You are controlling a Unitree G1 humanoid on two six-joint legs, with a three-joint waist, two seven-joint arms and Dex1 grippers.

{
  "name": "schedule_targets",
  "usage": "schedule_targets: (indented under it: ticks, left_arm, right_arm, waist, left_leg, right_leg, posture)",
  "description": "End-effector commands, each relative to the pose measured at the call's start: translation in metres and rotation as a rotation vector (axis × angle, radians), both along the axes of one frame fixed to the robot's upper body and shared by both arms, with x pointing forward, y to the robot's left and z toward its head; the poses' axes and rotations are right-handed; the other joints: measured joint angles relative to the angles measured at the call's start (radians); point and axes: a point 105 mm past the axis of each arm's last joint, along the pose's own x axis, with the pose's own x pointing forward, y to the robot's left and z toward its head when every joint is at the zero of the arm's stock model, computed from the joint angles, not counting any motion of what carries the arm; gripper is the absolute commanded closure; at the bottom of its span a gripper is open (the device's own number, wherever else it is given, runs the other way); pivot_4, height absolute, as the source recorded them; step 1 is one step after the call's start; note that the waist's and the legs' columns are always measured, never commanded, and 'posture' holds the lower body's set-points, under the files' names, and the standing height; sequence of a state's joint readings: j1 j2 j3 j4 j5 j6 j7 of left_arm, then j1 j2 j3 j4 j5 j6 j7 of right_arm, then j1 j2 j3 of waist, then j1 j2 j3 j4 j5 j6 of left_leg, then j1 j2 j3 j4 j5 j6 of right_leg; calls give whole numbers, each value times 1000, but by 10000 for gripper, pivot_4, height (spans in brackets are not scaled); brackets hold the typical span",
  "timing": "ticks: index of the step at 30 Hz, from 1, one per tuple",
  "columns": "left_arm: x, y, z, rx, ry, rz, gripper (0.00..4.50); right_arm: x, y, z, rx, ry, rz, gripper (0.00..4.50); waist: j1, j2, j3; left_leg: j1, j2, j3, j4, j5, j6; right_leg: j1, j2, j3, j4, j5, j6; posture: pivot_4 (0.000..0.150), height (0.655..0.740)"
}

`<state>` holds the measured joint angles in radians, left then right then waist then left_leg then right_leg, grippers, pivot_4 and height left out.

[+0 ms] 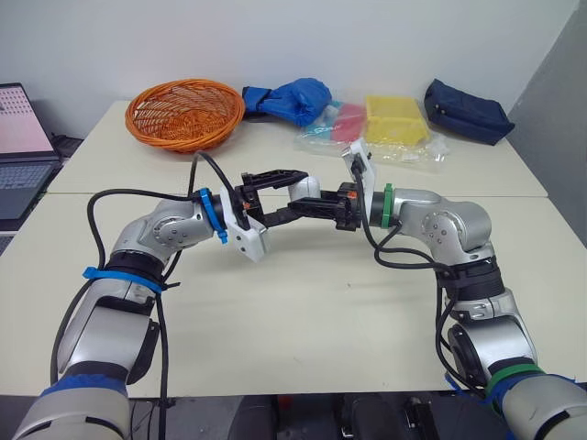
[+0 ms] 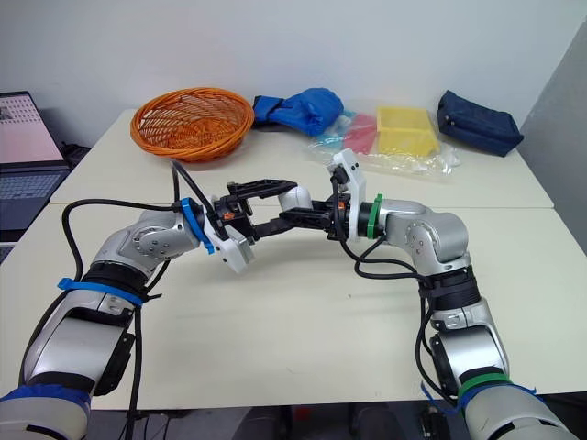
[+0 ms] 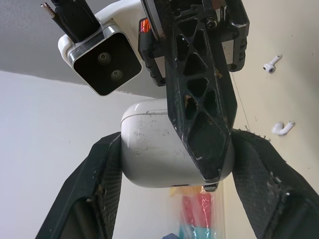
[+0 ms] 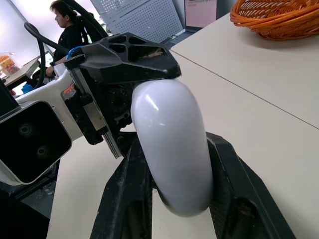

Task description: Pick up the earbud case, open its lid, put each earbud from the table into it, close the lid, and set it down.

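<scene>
The white earbud case is held in the air over the middle of the table, between both arms. My left gripper is shut on it, its black fingers pressed against two opposite sides. From the other side my right gripper is shut on the same case, with one finger lying across the case's face. The lid seam looks closed. Two white earbuds lie apart on the table below.
An orange basket, a blue bag, a yellow tray on plastic bags and a navy pouch line the table's far side. A laptop stands at the left. A person sits far off.
</scene>
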<state>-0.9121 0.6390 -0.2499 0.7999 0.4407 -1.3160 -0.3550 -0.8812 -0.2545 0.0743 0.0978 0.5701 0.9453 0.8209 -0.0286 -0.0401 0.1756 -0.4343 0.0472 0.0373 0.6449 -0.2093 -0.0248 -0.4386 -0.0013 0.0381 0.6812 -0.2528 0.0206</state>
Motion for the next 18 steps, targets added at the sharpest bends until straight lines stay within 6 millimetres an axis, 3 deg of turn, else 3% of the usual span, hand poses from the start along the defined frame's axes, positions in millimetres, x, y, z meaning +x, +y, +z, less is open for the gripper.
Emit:
schedule_targets:
  ticks: [1,3,7,9,12,18]
  left_arm:
    - [-5,-3,10,-34,-39,-32,17319]
    - [-6,-3,8,-35,-25,-40,17319]
    - [-5,-1,7,-49,22,-36,4445]
    - [-7,3,12,-39,58,-25,721]
    - [-17,10,26,5,123,-35,0]
    - [-17,22,37,175,519,37,0]
  right_arm:
    - [-4,2,21,64,-40,27,34829]
    - [-4,1,21,64,-45,25,34829]
    - [-2,0,21,60,-60,10,36459]
    - [1,-2,21,67,-68,-24,36614]
    - [5,-5,20,41,-118,-70,36614]
    - [13,-8,4,-115,-247,-126,36614]
  waist:
    - [0,0,0]
    - [0,0,0]
    - [0,0,0]
    - [-1,0,0]
    - [-7,0,0]
    - [-5,0,0]
  left_leg:
    - [0,0,0,0,0,0]
    - [0,0,0,0,0,0]
    - [0,0,0,0,0,0]
    - [0,0,0,0,0,0]
    - [0,1,0,0,0,0]
    - [1,0,-1,0,0,0]
  right_leg:
    - [0,0,0,0,0,0]
    - [0,0,0,0,0,0]
    - [0,0,0,0,0,0]
    - [0,0,0,0,0,0]
    - [-1,1,1,1,0,0]
    - [0,2,0,1,0,0]
  posture:
    - [1500,7400]
    - [1500,7400]
    - [1500,7400]
    - [1500,7400]
    - [1500,7400]
    - [1500,7400]
